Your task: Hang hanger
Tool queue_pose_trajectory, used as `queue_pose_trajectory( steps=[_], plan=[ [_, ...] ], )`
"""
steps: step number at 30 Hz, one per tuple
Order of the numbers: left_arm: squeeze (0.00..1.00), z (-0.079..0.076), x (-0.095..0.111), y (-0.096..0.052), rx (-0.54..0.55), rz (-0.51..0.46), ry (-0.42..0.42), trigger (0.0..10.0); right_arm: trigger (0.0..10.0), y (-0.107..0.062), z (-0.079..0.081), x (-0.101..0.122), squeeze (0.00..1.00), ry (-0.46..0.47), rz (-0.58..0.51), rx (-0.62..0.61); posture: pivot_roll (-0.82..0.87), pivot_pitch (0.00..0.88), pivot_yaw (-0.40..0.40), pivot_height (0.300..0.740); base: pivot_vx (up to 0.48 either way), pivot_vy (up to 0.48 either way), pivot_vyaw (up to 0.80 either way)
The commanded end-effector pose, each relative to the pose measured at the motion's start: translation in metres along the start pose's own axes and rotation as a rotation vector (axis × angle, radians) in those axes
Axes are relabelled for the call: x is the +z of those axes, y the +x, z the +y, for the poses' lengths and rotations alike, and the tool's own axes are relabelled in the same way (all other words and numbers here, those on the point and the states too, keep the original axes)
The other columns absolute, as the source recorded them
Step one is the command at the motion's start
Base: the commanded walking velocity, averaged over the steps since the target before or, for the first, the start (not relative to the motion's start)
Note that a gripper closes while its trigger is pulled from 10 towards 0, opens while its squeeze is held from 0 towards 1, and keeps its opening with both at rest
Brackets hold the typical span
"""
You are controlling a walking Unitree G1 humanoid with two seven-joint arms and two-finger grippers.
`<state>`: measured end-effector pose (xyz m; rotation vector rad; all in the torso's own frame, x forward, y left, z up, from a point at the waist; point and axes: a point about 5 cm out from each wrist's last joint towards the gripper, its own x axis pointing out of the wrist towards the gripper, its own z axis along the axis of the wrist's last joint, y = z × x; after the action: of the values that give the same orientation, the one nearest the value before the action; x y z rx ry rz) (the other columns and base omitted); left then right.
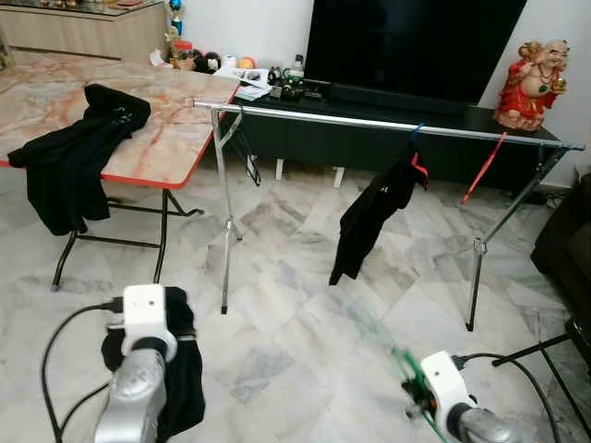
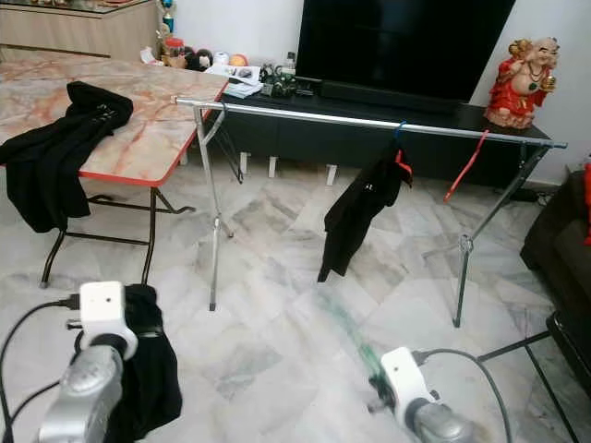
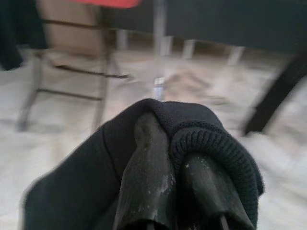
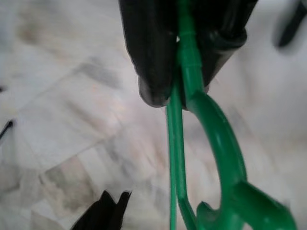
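Observation:
My right gripper (image 4: 178,91) is shut on a green plastic hanger (image 4: 211,139), which shows as a blurred green streak (image 1: 388,346) above the floor at the lower right. My left gripper (image 3: 175,143) is shut on a black garment (image 1: 180,369) that drapes over its fingers (image 3: 146,182) at the lower left. Ahead stands a silver clothes rail (image 1: 369,122) on tripod legs. A black garment on a hanger (image 1: 374,212) dangles from the rail's middle, and a red hanger (image 1: 485,166) hangs near its right end.
A marble-top folding table (image 1: 157,129) with a red edge stands at the left, another black garment (image 1: 74,152) draped over it. Behind the rail are a dark TV cabinet (image 1: 369,138), a television and a red figurine (image 1: 531,83). A dark sofa edge (image 1: 568,240) is at the right.

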<state>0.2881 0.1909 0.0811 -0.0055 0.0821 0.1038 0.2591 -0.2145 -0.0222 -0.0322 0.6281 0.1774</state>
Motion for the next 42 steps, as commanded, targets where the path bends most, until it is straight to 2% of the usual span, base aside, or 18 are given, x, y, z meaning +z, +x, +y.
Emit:
queue_pose_trajectory(
  steps=[1, 4, 5, 7, 8, 9, 10, 11, 15, 21, 26, 30, 36, 42],
  plan=[
    [0.0, -0.017, 0.021, -0.002, -0.087, -0.089, -0.045, 10.0, 10.0, -0.004, -0.005, -0.015, 0.0, 0.191, -0.006, -0.133, 0.12, 0.0, -0.067, 0.74, 0.0, 0.0, 0.0],
    [0.0, -0.024, 0.029, -0.004, -0.118, -0.121, -0.061, 10.0, 10.0, -0.01, -0.002, -0.041, 0.0, 0.341, 0.059, -0.259, 0.13, 0.0, -0.064, 0.74, 0.0, 0.0, 0.0],
    [0.0, -0.024, 0.031, -0.004, -0.123, -0.128, -0.072, 10.0, 10.0, -0.016, -0.001, -0.058, 0.0, 0.4, 0.106, -0.318, 0.13, 0.0, -0.06, 0.74, 0.0, 0.0, 0.0],
    [0.0, -0.024, 0.032, -0.005, -0.124, -0.129, -0.074, 10.0, 10.0, -0.017, -0.001, -0.061, 0.0, 0.41, 0.115, -0.329, 0.13, 0.0, -0.06, 0.74, 0.0, 0.0, 0.0],
    [0.0, -0.022, 0.032, -0.006, -0.121, -0.123, -0.069, 10.0, 10.0, -0.023, 0.004, -0.076, 0.0, 0.404, 0.167, -0.329, 0.13, 0.0, -0.046, 0.74, 0.0, 0.0, 0.0],
    [0.0, -0.02, 0.032, -0.006, -0.123, -0.116, -0.065, 10.0, 10.0, -0.031, 0.008, -0.094, 0.0, 0.353, 0.236, -0.327, 0.13, 0.0, -0.041, 0.74, 0.0, 0.0, 0.0],
    [0.0, -0.02, 0.032, -0.006, -0.123, -0.116, -0.065, 10.0, 10.0, -0.031, 0.008, -0.094, 0.0, 0.353, 0.236, -0.327, 0.13, 0.0, -0.041, 0.74, 0.0, 0.0, 0.0],
    [0.0, -0.019, 0.032, -0.007, -0.126, -0.111, -0.06, 10.0, 10.0, -0.037, 0.008, -0.103, 0.0, 0.347, 0.265, -0.345, 0.13, 0.001, -0.037, 0.74, 0.0, 0.0, 0.0],
    [0.0, -0.015, 0.032, -0.008, -0.125, -0.102, -0.048, 10.0, 10.0, -0.041, 0.008, -0.11, 0.0, 0.406, 0.258, -0.378, 0.12, 0.002, -0.015, 0.74, 0.0, 0.0, 0.0],
    [0.0, -0.02, 0.03, -0.01, -0.144, -0.088, -0.057, 10.0, 10.0, -0.044, 0.01, -0.114, 0.0, 0.419, 0.252, -0.387, 0.11, 0.0, 0.003, 0.74, 0.0, 0.0, 0.0],
    [0.0, -0.025, 0.027, -0.013, -0.153, -0.073, -0.052, 10.0, 10.0, -0.04, 0.014, -0.109, 0.0, 0.415, 0.229, -0.353, 0.13, 0.0, 0.007, 0.74, 0.0, 0.0, 0.0],
    [0.0, -0.026, 0.024, -0.014, -0.141, -0.049, -0.08, 10.0, 10.0, -0.037, 0.017, -0.107, 0.0, 0.392, 0.233, -0.334, 0.12, 0.0, 0.007, 0.74, 0.0, 0.0, 0.0],
    [0.0, -0.027, 0.023, -0.013, -0.147, -0.042, -0.061, 10.0, 10.0, -0.037, 0.018, -0.107, 0.0, 0.369, 0.235, -0.321, 0.12, 0.0, 0.008, 0.74, 0.0, 0.0, 0.0],
    [0.0, -0.027, 0.024, -0.012, -0.146, -0.048, -0.049, 10.0, 10.0, -0.038, 0.018, -0.109, 0.0, 0.371, 0.241, -0.332, 0.12, 0.0, 0.011, 0.74, 0.0, 0.0, 0.8]
  ],
)
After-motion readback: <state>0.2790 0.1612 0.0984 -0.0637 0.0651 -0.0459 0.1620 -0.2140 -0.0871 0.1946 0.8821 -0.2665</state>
